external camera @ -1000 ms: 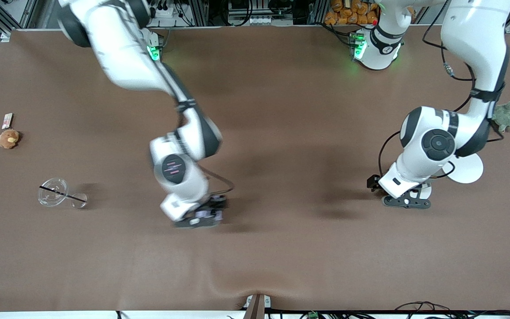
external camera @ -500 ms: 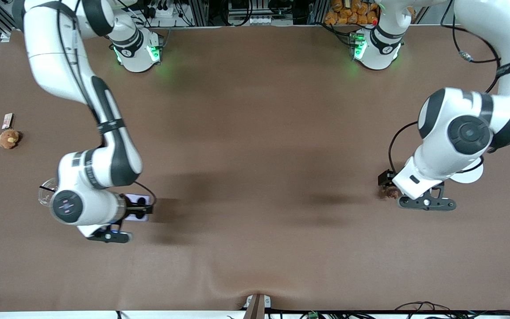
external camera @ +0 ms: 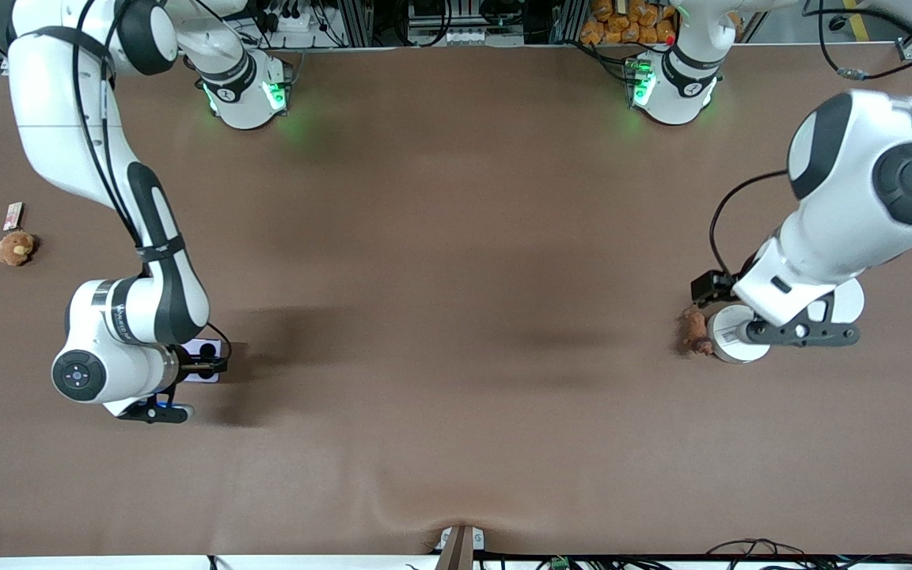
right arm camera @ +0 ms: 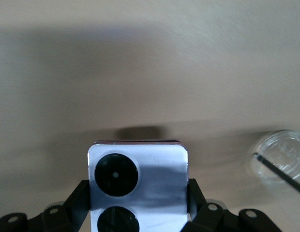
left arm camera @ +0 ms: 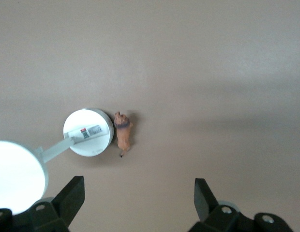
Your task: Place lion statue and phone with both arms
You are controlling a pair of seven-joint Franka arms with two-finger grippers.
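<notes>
Brown cloth covers the bench (external camera: 456, 317). The lion statue (external camera: 694, 331) lies on it, touching the side of a white round container (external camera: 729, 344) toward the left arm's end. The left gripper (left arm camera: 138, 193) hangs over the statue with fingers (left arm camera: 72, 193) spread wide and empty, judged a release with the placing on this side done. The right gripper (right arm camera: 138, 203), toward the right arm's end and well apart from the white round container, has its fingers (right arm camera: 77, 198) closed on the two edges of the phone (right arm camera: 138, 186), lens face up, above the bench. A flat edge grip probably keeps the phone level for setting down; that placing looks not yet done. A clear cup (right arm camera: 280, 162) lies near the phone
</notes>
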